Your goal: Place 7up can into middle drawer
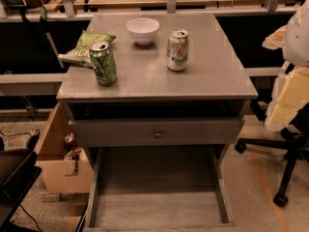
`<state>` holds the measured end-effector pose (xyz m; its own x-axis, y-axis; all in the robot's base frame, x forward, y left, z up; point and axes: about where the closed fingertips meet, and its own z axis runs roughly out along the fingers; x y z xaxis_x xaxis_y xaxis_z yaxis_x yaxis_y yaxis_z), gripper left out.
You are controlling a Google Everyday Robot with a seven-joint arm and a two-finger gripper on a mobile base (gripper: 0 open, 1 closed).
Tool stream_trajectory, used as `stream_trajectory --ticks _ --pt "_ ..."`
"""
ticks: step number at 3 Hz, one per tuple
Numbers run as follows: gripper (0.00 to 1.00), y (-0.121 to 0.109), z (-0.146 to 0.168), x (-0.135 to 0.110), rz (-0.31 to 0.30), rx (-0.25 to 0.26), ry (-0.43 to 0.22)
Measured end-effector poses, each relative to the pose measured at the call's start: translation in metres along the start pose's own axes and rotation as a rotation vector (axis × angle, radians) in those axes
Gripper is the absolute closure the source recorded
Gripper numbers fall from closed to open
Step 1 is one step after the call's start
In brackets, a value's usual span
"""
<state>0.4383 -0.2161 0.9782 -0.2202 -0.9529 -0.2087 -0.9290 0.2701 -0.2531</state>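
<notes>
The 7up can [177, 50], silver-white with green lettering and a shiny top, stands upright on the grey table top [145, 79], right of centre. The middle drawer [159, 209] is pulled out below, towards me, and its pale plank floor is bare. My gripper [285, 98] shows as pale yellow parts under a white arm link at the right edge. It hangs off the table's right side, apart from the can and above the drawer's level. It holds nothing that I can see.
A green can [103, 63] stands at the table's front left, with a green chip bag [84, 50] behind it and a white bowl [143, 30] at the back. A drawer front with a round knob [158, 133] is above the open drawer. A cardboard box [58, 163] sits at left and a chair base [285, 178] at right.
</notes>
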Motion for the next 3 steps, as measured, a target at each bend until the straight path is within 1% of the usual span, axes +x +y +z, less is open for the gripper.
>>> stream_trajectory --ticks 1,2,3 --pt "0.0 0.0 0.0 0.0 0.0 0.0 0.0" --pt "0.0 -0.005 0.0 0.003 0.073 0.031 0.005" --pt "0.0 -0.044 0.005 0.005 0.193 0.115 -0.084"
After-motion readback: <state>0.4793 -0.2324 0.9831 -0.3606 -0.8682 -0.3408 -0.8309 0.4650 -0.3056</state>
